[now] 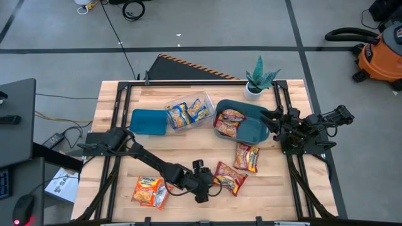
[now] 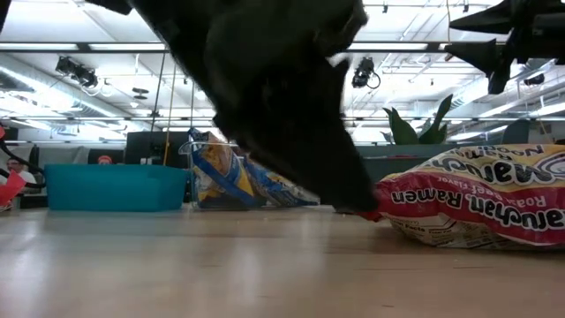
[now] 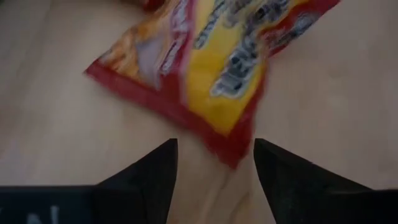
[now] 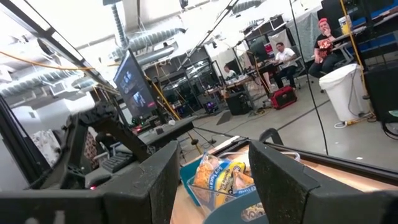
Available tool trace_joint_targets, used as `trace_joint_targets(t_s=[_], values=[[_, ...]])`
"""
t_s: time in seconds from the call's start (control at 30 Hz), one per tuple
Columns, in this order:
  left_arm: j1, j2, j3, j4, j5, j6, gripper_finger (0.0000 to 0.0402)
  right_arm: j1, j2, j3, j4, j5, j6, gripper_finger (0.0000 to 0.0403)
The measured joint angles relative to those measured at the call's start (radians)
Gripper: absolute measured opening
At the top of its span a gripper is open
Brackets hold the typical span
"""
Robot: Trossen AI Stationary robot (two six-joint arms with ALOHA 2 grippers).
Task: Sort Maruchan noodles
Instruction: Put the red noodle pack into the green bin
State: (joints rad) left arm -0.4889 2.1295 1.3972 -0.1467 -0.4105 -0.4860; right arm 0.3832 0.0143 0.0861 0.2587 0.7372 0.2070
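Near the table's front edge, my left gripper (image 1: 210, 182) is low and open. Its fingers stand on either side of one corner (image 3: 233, 149) of a red-and-yellow Maruchan packet (image 1: 230, 177) lying flat on the wood, with a gap showing on both sides. A second red packet (image 1: 247, 157) lies flat behind it, and an orange packet (image 1: 149, 190) lies to the left. Red packets (image 1: 229, 122) sit in the teal bin (image 1: 251, 129). Blue-and-yellow packets (image 1: 187, 113) stand in the clear tray (image 1: 204, 100). My right gripper (image 1: 274, 119) hangs open above that bin's right rim.
A second, smaller teal bin (image 1: 149, 122) sits left of the clear tray. A potted plant (image 1: 257, 80) stands at the far edge. Black frame rails (image 1: 290, 169) run along both sides of the table. Bare wood lies between the orange packet and the trays. People sit far off in the room (image 4: 283, 59).
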Motion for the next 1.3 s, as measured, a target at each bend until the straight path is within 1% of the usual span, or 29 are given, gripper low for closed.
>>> trace_joint_targets(t_s=[0.2,0.47,0.93,1.1,1.3], values=[[0.005,0.012,-0.002,0.024,-0.029,0.032,0.0199,0.0,0.0,0.0,0.002,0.002,0.0,0.0199],[0.008,0.012,-0.002,0.057,-0.031,0.033,0.0171,0.0,0.0,0.0,0.002,0.002,0.0,0.0199],[0.01,0.012,-0.002,0.068,-0.03,0.033,0.0106,0.0,0.0,0.0,0.002,0.002,0.0,0.0199],[0.016,0.012,-0.002,0.072,-0.038,0.034,0.0072,0.0,0.0,0.0,0.002,0.002,0.0,0.0199],[0.033,0.012,-0.002,0.073,-0.033,0.075,0.0011,0.0,0.0,0.0,0.002,0.001,0.0,0.0199]])
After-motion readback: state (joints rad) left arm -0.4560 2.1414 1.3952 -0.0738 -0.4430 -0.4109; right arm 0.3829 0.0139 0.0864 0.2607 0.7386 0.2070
